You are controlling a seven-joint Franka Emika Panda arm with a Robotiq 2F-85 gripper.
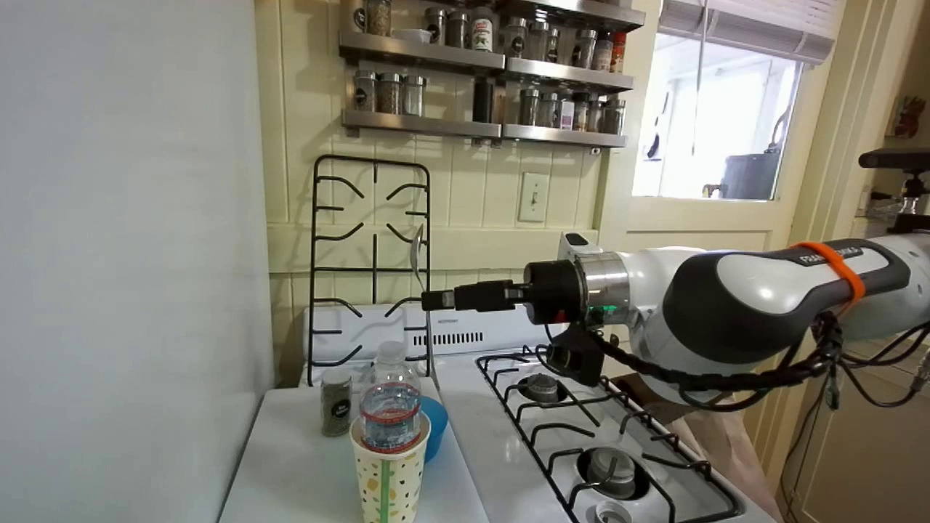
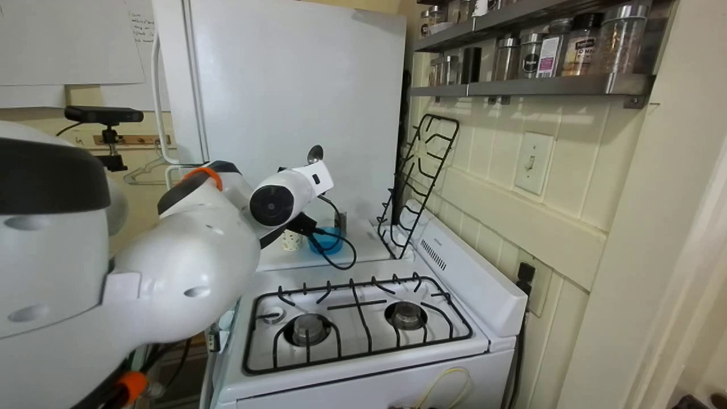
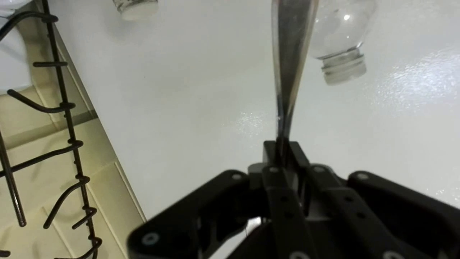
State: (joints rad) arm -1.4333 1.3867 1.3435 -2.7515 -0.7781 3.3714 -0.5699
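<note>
My gripper (image 1: 434,300) is shut on the handle of a metal spoon (image 1: 415,254), held upright with its bowl above the fingers. In the wrist view the spoon's shiny metal (image 3: 291,43) runs up from between the fingertips. Below the gripper stands a patterned paper cup (image 1: 390,483). A clear bottle (image 1: 392,407) overlaps the cup's mouth; I cannot tell whether it is inside. Behind the cup sits a blue bowl (image 1: 436,427), and a spice jar (image 1: 336,407) is to its left. In an exterior view the arm hides the gripper, while the spoon's bowl (image 2: 315,153) shows above it.
A stove (image 2: 363,324) with black grates adjoins the white counter (image 1: 290,465). One loose grate (image 1: 374,269) leans upright against the wall behind the gripper. The refrigerator (image 2: 301,102) borders the counter. Spice shelves (image 1: 429,123) hang above.
</note>
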